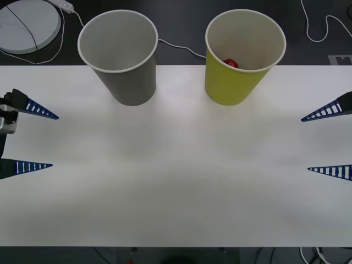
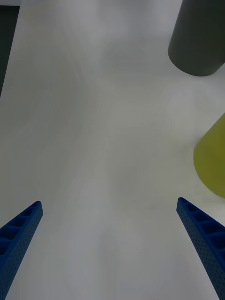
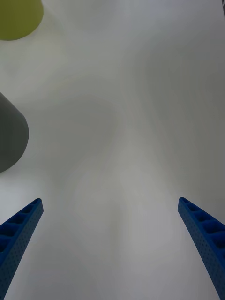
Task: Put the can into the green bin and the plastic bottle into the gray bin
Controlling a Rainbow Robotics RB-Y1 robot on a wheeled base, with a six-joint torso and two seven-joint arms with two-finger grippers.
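The gray bin [image 1: 118, 55] stands at the back left of the white table [image 1: 176, 181], the green bin [image 1: 242, 58] at the back right. Inside the green bin a bit of the red can [image 1: 231, 63] shows against the white wall. The plastic bottle is out of view; the part of the gray bin's inside that shows is bare. My left gripper [image 1: 54, 141] hangs open at the table's left edge, and my right gripper [image 1: 305, 144] is open at the right edge, both with nothing between their fingers. The wrist views show the gray bin [image 2: 197, 37] [image 3: 11, 136] and green bin [image 2: 213, 161] [image 3: 18, 16] from the sides.
Behind the table a white round device [image 1: 27, 25] and white cables [image 1: 176, 47] lie on the dark floor. Another cable [image 1: 324, 27] runs at the back right.
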